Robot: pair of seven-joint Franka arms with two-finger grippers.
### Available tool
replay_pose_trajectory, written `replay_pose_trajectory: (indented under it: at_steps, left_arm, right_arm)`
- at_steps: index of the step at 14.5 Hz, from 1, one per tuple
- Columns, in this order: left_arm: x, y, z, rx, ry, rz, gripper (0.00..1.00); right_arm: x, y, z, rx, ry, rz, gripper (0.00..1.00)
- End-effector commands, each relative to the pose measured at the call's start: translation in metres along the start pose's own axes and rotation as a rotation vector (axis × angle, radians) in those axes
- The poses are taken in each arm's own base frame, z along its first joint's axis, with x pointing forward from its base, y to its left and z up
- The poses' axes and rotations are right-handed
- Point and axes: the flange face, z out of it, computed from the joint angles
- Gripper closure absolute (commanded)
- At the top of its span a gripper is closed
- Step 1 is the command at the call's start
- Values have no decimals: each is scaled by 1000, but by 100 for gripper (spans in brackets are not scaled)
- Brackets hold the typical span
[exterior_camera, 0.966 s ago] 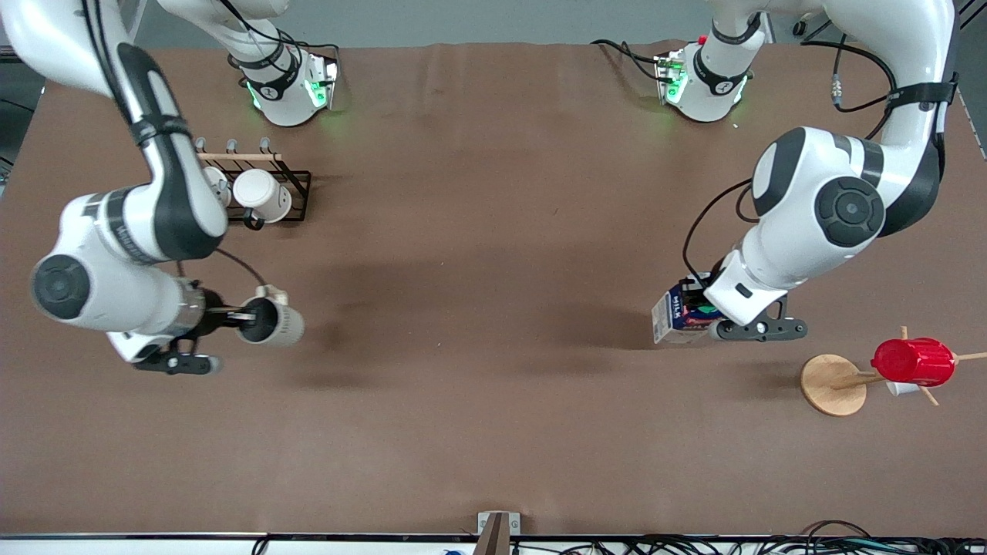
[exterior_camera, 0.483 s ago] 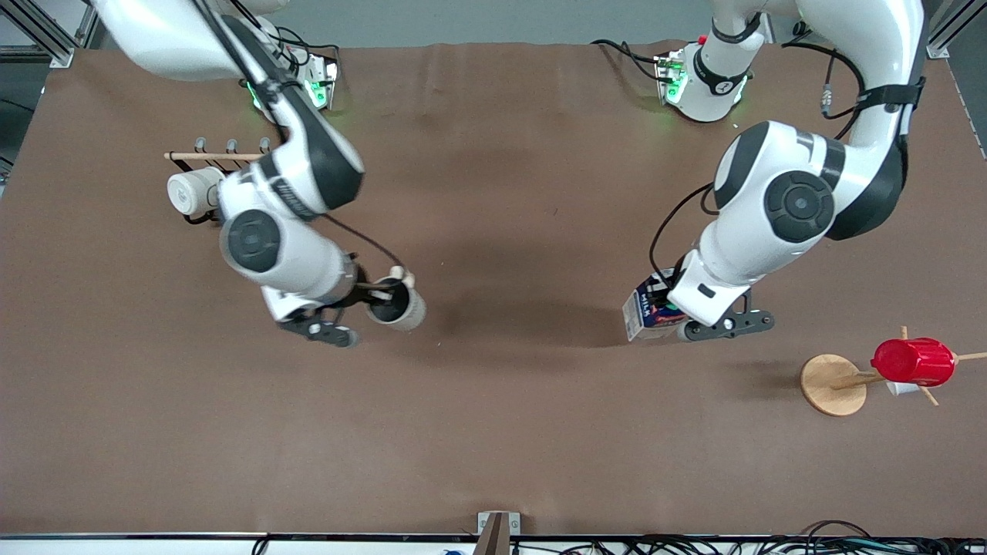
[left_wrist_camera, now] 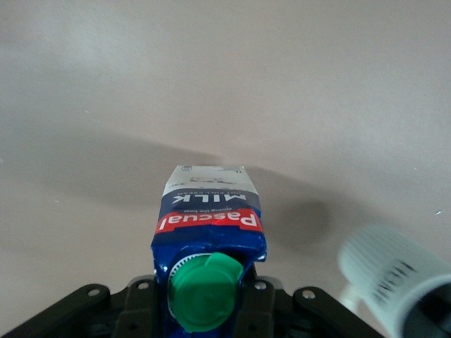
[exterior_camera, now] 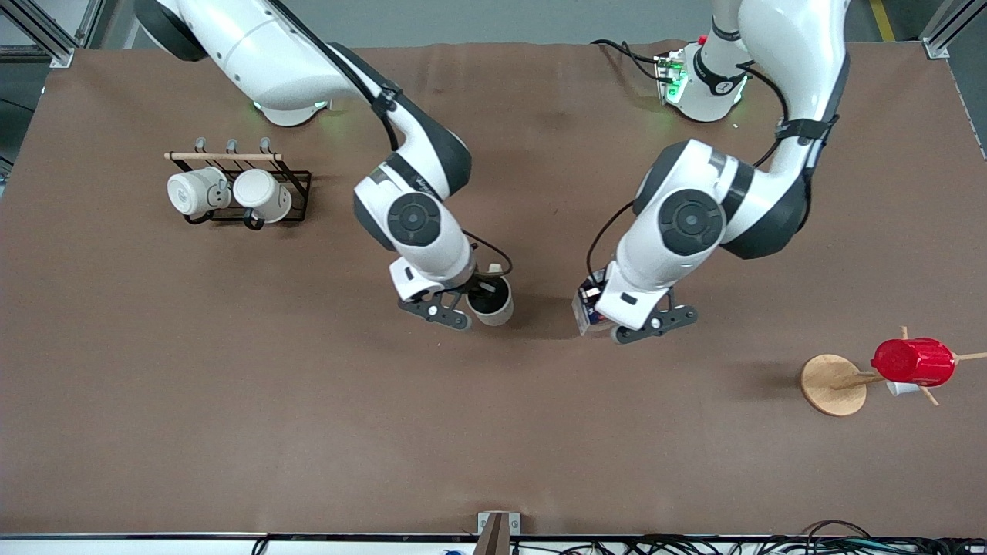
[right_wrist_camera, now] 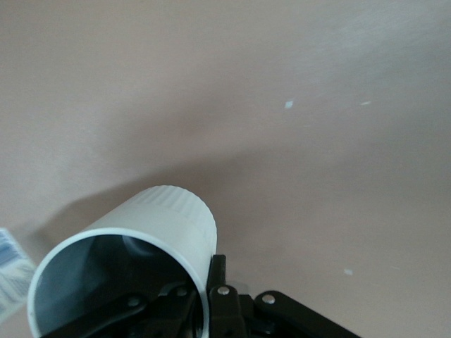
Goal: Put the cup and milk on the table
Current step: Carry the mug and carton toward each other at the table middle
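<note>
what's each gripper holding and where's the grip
The right gripper holds the cup by its rim wall, one finger inside. The left gripper holds the milk at its gabled top.

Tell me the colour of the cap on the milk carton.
Green: the milk carton's round cap shows best in the left wrist view.

even overhead light, soft shadows, wrist views blurry

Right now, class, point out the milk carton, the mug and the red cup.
milk carton [left_wrist_camera: 208, 220], left wrist view, red label band.
mug [exterior_camera: 493, 302], front view, dark inside.
red cup [exterior_camera: 913, 361], front view, ribbed side.
</note>
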Motion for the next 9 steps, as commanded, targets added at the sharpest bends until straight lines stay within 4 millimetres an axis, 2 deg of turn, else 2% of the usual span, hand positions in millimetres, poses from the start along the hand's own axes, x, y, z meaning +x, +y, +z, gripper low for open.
replay_pose_trajectory:
  at_steps: [1, 3, 9]
  left_arm:
    - [4, 5, -1, 10, 6, -5, 64]
    - [-1, 11, 7, 18, -1, 3, 64]
    - [-12, 24, 25, 31, -18, 41, 64]
  right_arm:
    - [-12, -18, 26, 3, 50, 10, 98]
    - [-10, -14, 28, -12, 64, -2, 98]
    - [-25, -13, 54, -57, 83, -48, 92]
